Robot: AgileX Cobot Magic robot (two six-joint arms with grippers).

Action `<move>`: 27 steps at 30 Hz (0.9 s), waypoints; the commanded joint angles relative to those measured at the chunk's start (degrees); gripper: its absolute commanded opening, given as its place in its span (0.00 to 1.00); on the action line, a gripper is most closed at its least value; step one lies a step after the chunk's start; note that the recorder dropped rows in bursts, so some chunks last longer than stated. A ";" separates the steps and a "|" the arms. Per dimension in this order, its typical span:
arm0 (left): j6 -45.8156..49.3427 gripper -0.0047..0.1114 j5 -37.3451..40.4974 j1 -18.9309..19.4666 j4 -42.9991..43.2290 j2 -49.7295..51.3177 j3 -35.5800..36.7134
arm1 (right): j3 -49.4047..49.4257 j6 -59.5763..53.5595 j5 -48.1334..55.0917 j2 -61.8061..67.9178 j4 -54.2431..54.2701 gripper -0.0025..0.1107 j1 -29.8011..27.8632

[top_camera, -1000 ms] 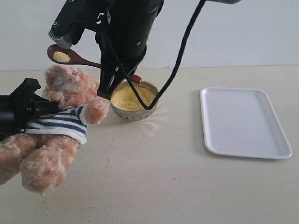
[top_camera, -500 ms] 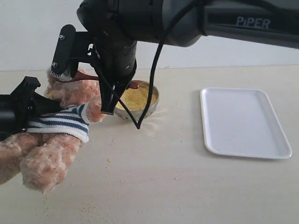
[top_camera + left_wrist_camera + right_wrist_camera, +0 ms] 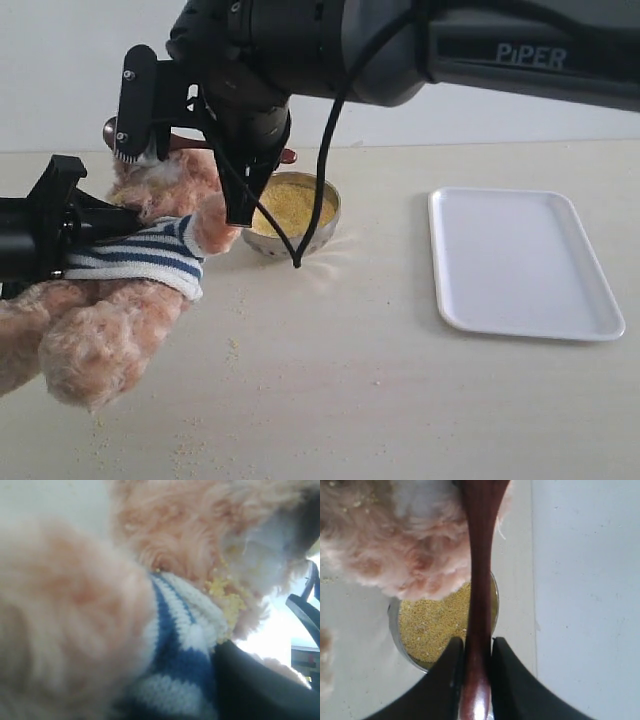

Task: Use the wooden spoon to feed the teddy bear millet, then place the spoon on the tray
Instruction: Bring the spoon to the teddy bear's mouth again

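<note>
The teddy bear [image 3: 150, 250] leans at the left, its pink fur and striped shirt [image 3: 185, 650] filling most of the left wrist view. My left gripper [image 3: 75, 222] is shut on its torso; one dark finger [image 3: 255, 690] presses the shirt. My right gripper [image 3: 477, 650] is shut on the wooden spoon [image 3: 480, 580], whose handle [image 3: 190, 143] runs across the bear's head. The spoon's bowl is mostly hidden behind the wrist and fur. Yellow millet [image 3: 225, 595] clings to the bear's muzzle. More millet [image 3: 290, 205] fills the metal bowl [image 3: 395, 635] beside the bear's raised paw. The tray [image 3: 520, 260] lies at the right.
Loose grains are scattered on the table in front of the bear [image 3: 185, 455] and around the metal bowl [image 3: 330, 262]. The right arm [image 3: 480, 50] and its cable [image 3: 315, 210] hang over the bowl. A wall stands behind the table.
The right wrist has turned, with the spoon still by the bear's head. The bear has been lifted slightly and its paw is now higher.
</note>
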 commanded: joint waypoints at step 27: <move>-0.57 0.08 3.06 -0.11 -0.93 -0.18 -1.25 | -0.26 -2.06 2.10 -0.03 -12.07 0.02 2.43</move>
